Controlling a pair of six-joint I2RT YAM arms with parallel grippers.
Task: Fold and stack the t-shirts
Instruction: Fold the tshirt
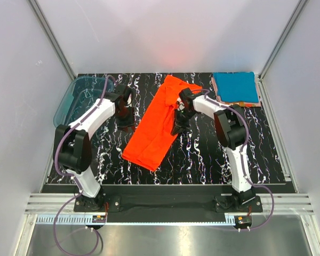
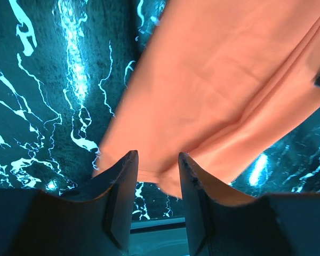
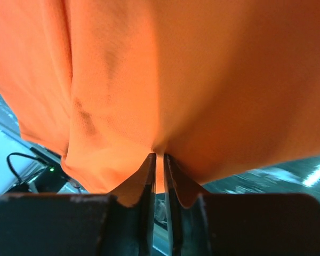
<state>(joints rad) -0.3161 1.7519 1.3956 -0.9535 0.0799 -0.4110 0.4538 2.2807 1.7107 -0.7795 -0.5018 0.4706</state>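
Right fingers [image 3: 142,184] are closed on the orange t-shirt [image 1: 152,133]; left fingers [image 2: 120,181] are part open in the air beside its left edge, which probably must be gripped next for folding.

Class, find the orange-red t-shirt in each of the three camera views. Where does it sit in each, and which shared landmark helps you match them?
Top external: the orange-red t-shirt lies diagonally at mid-table.
Left wrist: it fills the upper right.
Right wrist: it fills nearly the whole picture.
Shared landmark: the black, white-veined table, only a sliver at lower right in the right wrist view.
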